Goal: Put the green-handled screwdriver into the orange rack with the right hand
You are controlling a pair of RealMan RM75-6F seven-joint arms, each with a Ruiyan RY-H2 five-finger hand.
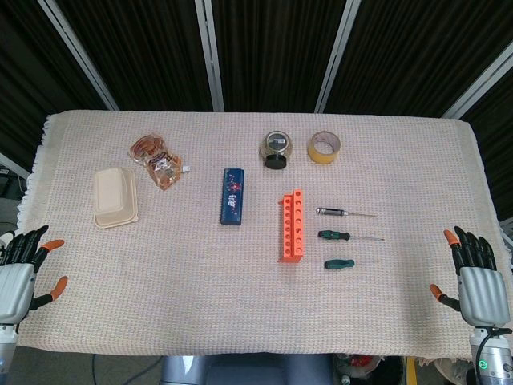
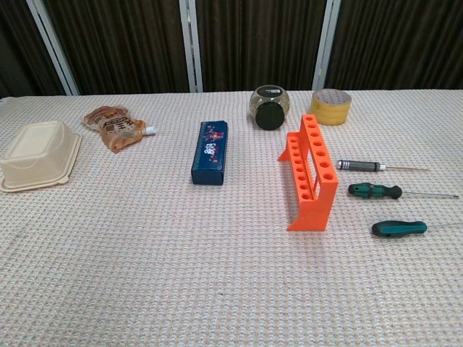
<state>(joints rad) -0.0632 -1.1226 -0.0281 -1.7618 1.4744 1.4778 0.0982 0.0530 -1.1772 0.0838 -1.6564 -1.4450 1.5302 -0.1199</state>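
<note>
The orange rack (image 1: 292, 226) (image 2: 311, 173) stands upright at mid-table, its row of holes facing up. Three screwdrivers lie to its right. The black-handled one (image 1: 333, 211) (image 2: 358, 165) is farthest back. The green-handled screwdriver (image 1: 335, 235) (image 2: 375, 191) is in the middle, its shaft pointing right. A teal-handled one (image 1: 339, 263) (image 2: 398, 228) lies nearest the front. My right hand (image 1: 477, 273) hovers at the table's front right corner, fingers spread, holding nothing, well to the right of the screwdrivers. My left hand (image 1: 20, 269) is at the front left corner, fingers apart and empty. The chest view shows neither hand.
A blue box (image 1: 232, 196) lies left of the rack. Behind it are a dark-lidded jar (image 1: 275, 149) and a tape roll (image 1: 325, 147). A beige lidded container (image 1: 115, 197) and a snack pouch (image 1: 157, 160) sit at the left. A woven cloth (image 1: 200, 281) covers the table.
</note>
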